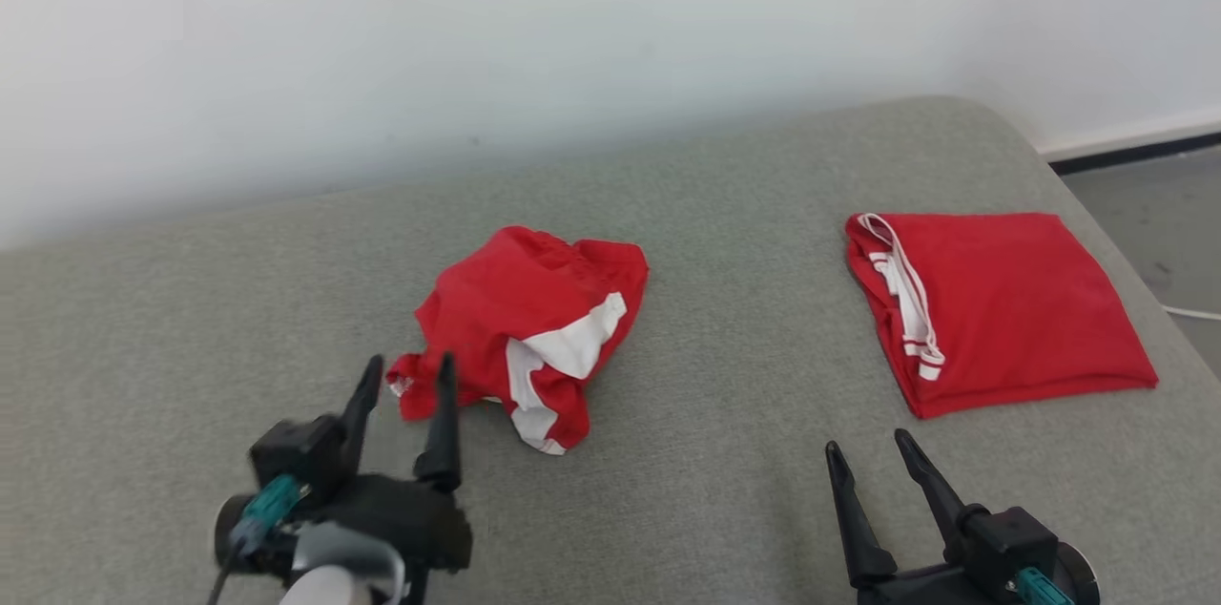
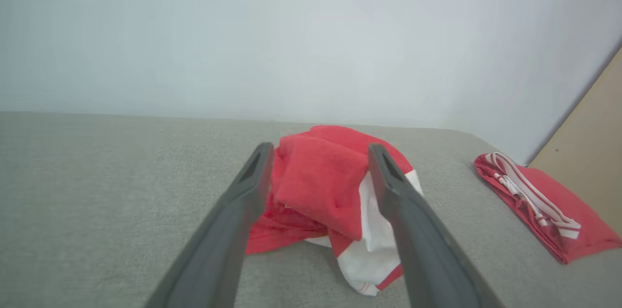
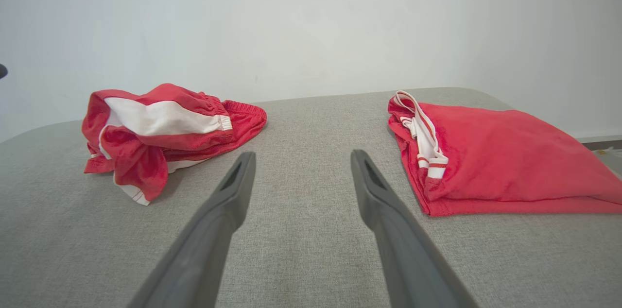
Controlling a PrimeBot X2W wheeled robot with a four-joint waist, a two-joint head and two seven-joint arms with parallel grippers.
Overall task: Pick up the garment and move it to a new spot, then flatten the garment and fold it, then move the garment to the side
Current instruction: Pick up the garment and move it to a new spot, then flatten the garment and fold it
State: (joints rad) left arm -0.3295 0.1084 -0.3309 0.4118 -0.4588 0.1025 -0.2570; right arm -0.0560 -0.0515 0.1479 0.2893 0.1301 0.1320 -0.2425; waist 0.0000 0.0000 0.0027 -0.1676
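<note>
I see the crumpled red-and-white garment (image 1: 534,309) lying in a heap near the middle of the grey fabric surface (image 1: 715,452). My left end effector (image 1: 410,362) is open, its fingers spread on either side of the heap's near-left corner and gripping nothing. My right end effector (image 1: 866,443) hangs open and empty over bare fabric. A second red garment (image 1: 1002,309) lies folded well to the right.

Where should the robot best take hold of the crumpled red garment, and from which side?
Probably the near-left corner of the garment, which sticks out low from the heap. Come from the near left, where the open left end effector points at it; the middle is bunched.
</note>
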